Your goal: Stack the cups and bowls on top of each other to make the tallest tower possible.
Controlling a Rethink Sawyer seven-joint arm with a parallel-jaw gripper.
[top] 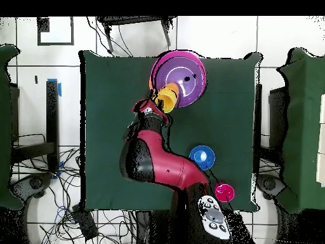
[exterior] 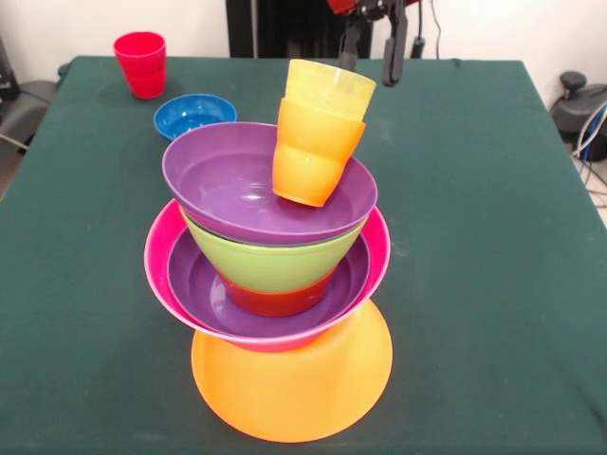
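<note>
Claw (exterior: 372, 52) hangs open and empty just behind the tower (exterior: 270, 284), yellow-in-orange cups (exterior: 316, 142) leaning in its top purple bowl; next likely fetching red cup (exterior: 141, 63) or blue bowl (exterior: 194, 115), far side.

The tower (exterior: 270, 284) stands mid-table toward the near edge: upturned orange base, then pink, purple, red-orange, lime and purple bowls. Nested yellow-and-orange cups (exterior: 318, 133) lean inside the top bowl; the blue bowl (exterior: 194, 114) and red cup (exterior: 141, 63) sit toward the far-left corner

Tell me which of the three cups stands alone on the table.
The red cup, near a table corner beside the blue bowl. The yellow cup and orange cup sit nested in the top purple bowl.
</note>
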